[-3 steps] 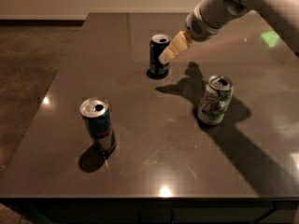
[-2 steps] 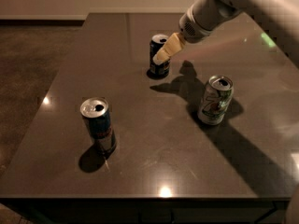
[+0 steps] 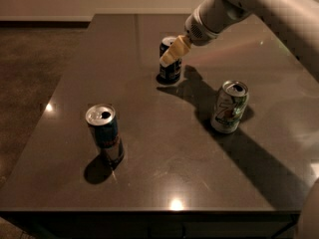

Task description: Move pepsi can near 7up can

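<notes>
Since 1 second ago the gripper has shifted left, and now it overlaps the top of the pepsi can. Whether it grips the can, I cannot tell. The pepsi can stands upright at the far middle of the table, long axis vertical, silver top up. The 7up can stands upright, well apart, to the right and nearer.

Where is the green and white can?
In the camera view, the 7up can stands on the right of the table, nearer than the pepsi can.
</notes>
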### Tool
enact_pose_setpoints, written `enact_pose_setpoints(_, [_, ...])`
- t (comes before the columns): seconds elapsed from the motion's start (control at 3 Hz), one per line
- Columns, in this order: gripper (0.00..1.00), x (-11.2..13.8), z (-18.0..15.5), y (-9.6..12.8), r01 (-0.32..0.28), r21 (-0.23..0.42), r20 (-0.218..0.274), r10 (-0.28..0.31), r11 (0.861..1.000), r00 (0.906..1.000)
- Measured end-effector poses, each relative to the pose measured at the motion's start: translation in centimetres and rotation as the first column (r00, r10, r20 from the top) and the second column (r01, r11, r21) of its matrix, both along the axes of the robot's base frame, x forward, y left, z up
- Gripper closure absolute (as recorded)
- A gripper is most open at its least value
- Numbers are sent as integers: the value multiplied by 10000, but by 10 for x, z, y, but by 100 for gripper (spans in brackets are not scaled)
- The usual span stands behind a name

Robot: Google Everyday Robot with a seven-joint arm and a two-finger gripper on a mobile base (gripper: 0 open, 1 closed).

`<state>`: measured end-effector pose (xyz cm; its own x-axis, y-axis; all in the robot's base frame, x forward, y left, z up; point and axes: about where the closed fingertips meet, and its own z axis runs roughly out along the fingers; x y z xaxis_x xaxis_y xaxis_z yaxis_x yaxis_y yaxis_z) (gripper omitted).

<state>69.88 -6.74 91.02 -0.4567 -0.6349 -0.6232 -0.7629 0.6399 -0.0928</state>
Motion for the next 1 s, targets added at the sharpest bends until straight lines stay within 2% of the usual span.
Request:
enact_pose_setpoints(0.67, [65, -2, 3, 4, -253, 288, 10, 253, 9993, 9997])
enact_pose_setpoints(1.0, [88, -9, 7, -3, -306, 443, 36, 305, 9985, 9995])
